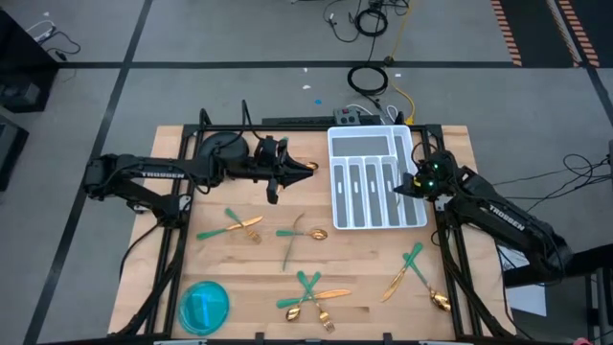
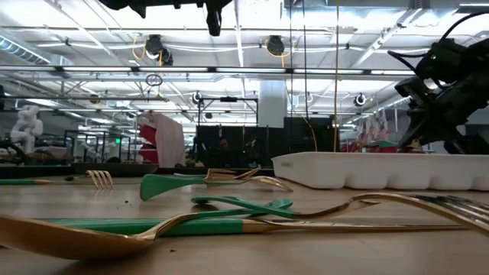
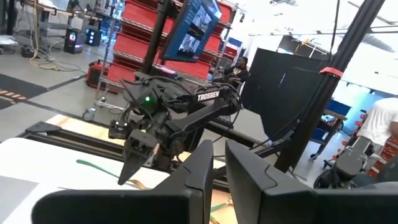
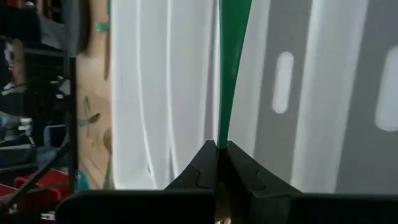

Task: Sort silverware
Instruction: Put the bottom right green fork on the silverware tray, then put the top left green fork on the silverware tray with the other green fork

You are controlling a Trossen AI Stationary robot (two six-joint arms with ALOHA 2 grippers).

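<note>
Teal handle point(image 4: 231, 68) of one utensil is clamped between the right tool's point(image 4: 217, 149) fingers, jaws clenched tight on it, above the white tray point(image 1: 337, 149). Left tool point(image 1: 305, 169), nearly closed, hovers empty above the desk point(image 1: 374, 268) beside the tray. Remaining silverware point(image 1: 311, 295) lies scattered across the desk.

"TROSSEN" on right arm point(image 3: 208, 96), left arm point(image 1: 161, 174)

Teal-handled gold silverware point(image 1: 306, 287), seemingly scattered tabletop
</note>
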